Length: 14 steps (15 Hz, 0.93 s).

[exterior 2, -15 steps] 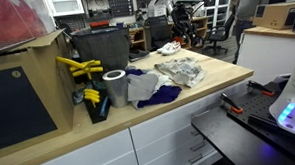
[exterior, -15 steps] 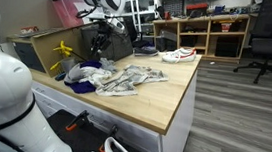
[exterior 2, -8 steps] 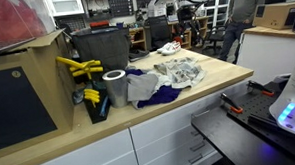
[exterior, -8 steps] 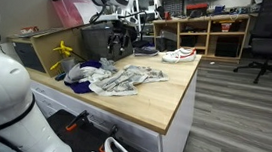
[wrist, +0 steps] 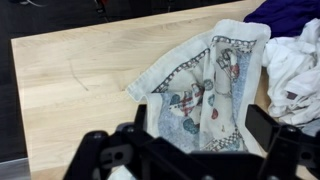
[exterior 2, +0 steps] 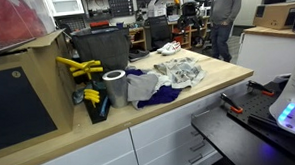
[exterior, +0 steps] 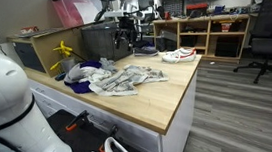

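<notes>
Above patterned cloth point(wrist: 205, 85), hand point(wrist: 200, 128) wide open — empty

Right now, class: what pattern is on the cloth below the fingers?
Checked border, small printed figures on pale cloth; clearest in wrist view.

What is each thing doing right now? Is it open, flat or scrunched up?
Patterned cloth towel: rumpled on the light wooden table.
Black robot gripper: open, empty, above the towel.
White cloth: crumpled beside the towel.
Purple cloth: bunched up.
Grey tape roll: standing on end.
</notes>
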{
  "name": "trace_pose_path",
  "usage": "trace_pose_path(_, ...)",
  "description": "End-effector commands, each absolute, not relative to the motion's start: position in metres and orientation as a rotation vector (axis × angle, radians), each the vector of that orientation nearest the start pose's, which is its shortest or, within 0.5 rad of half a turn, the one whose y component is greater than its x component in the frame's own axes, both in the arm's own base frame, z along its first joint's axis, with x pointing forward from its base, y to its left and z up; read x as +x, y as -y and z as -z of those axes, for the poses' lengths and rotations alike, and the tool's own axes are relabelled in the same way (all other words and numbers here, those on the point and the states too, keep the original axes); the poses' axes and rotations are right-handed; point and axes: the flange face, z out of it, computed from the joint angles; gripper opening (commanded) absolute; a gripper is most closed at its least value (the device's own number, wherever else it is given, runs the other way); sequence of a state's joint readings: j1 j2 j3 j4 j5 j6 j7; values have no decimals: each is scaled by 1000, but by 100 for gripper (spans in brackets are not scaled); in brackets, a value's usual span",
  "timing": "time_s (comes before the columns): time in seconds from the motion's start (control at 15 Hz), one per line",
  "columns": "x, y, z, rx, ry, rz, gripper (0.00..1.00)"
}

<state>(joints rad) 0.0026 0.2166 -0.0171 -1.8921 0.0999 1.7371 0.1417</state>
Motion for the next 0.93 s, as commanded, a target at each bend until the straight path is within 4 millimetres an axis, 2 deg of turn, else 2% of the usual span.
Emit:
trace_pose_path(0.0, 554, 5, -372, -3013, -283, -522, 100)
trace_pose_path(0.2, 558, 2, -367, -3026, -303, -472, 100)
trace_pose_path(0.47, 578, 6, -343, -3039, -362, -344, 100)
trace_pose_path(0.67, 601, 17, -320, -3041, -416, -238, 100)
trace_pose_path(0.87, 615, 34, -296, -3029, -517, -178, 100)
